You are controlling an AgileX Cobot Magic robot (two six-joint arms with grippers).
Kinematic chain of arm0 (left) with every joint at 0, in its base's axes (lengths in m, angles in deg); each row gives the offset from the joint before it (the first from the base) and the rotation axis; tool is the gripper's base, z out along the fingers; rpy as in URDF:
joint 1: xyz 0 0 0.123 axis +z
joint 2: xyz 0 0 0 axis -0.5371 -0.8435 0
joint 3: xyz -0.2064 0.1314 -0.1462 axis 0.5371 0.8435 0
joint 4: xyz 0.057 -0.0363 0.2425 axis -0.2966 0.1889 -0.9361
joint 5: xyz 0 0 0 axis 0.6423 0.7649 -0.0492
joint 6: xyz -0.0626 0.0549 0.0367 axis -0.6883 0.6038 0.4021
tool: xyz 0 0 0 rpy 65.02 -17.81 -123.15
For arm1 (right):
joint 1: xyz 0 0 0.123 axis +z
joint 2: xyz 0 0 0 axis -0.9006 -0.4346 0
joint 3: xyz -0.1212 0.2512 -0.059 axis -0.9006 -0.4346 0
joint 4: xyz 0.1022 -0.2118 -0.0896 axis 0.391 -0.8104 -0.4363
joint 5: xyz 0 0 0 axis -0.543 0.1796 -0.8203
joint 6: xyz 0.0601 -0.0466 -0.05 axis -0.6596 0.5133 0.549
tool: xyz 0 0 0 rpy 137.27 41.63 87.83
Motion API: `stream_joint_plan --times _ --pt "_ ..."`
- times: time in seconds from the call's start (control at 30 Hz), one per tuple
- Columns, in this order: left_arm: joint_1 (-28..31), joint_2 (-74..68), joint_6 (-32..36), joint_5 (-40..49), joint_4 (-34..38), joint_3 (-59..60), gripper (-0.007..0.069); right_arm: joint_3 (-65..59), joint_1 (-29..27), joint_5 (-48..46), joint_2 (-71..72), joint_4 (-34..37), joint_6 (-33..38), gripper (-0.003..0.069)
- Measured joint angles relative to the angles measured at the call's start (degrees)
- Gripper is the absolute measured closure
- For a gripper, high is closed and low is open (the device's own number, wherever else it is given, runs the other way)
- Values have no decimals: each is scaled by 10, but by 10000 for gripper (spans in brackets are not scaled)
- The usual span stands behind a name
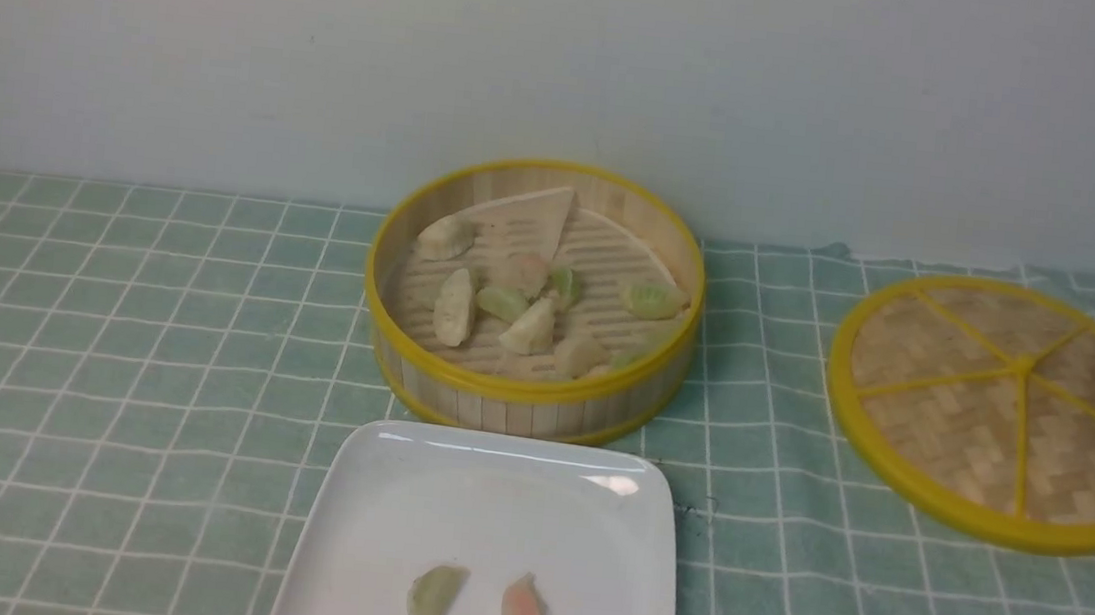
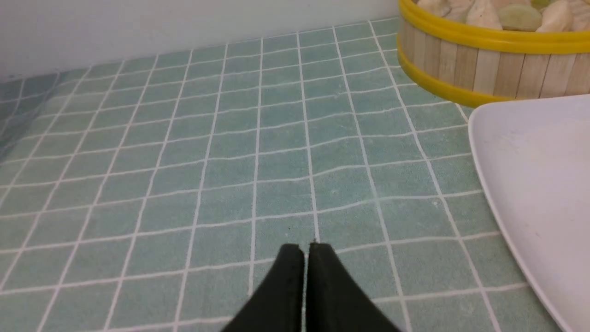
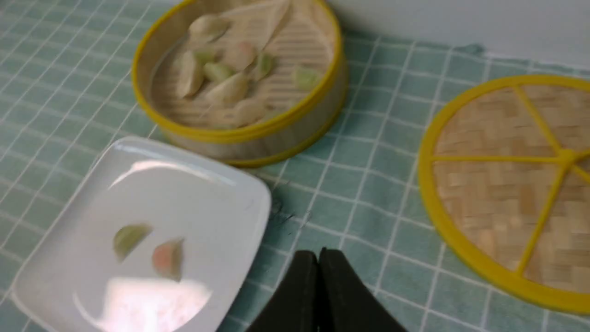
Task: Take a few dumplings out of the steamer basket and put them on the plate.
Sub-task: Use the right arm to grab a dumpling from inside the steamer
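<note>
We log two dumplings (image 1: 435, 598) on the plate (image 1: 389, 493), near centre; the rest sit in the steamer basket (image 1: 524, 391) just beyond it. The left gripper (image 2: 304, 249) and right gripper (image 3: 318, 253) are both clenched, empty, over the cloth (image 1: 101, 355). Our worry: the basket's dumplings crowd together, so a pinch may nudge neighbours or lift two.

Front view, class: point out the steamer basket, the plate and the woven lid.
steamer basket (image 1: 519, 391): front view, near side of its yellow top rim.
plate (image 1: 488, 508): front view, bare white middle.
woven lid (image 1: 937, 435): front view, woven panel between two yellow spokes.
</note>
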Motion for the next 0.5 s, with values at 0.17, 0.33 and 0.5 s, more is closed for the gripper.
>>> stream_joint_plan --times 0.17,0.33,0.5 --pt "0 0 -44 -94 72 0 631 86 4 -48 -107 27 30 672" --pt "0 0 -103 -257 191 0 631 188 71 -75 -238 -12 31 672" --pt "0 -5 -127 -261 230 -46 631 283 136 -82 -351 -50 18 668"
